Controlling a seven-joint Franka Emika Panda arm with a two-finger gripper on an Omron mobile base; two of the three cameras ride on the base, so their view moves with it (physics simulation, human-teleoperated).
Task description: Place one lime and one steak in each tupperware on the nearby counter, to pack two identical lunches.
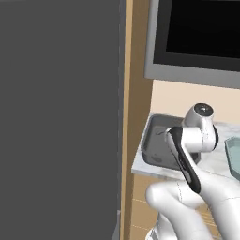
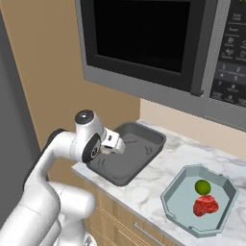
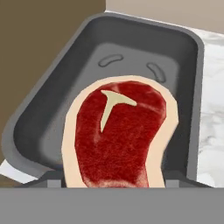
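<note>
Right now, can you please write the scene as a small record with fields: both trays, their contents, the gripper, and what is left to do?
dark grey rounded tray: on the marbled counter, at its left end, nothing seen lying in it
pale blue octagonal tray: right of it, holds a green lime and a red steak
gripper: over the dark tray, shut on the beige-rimmed steak
left to do: set this steak down; the dark tray has no lime yet
</note>
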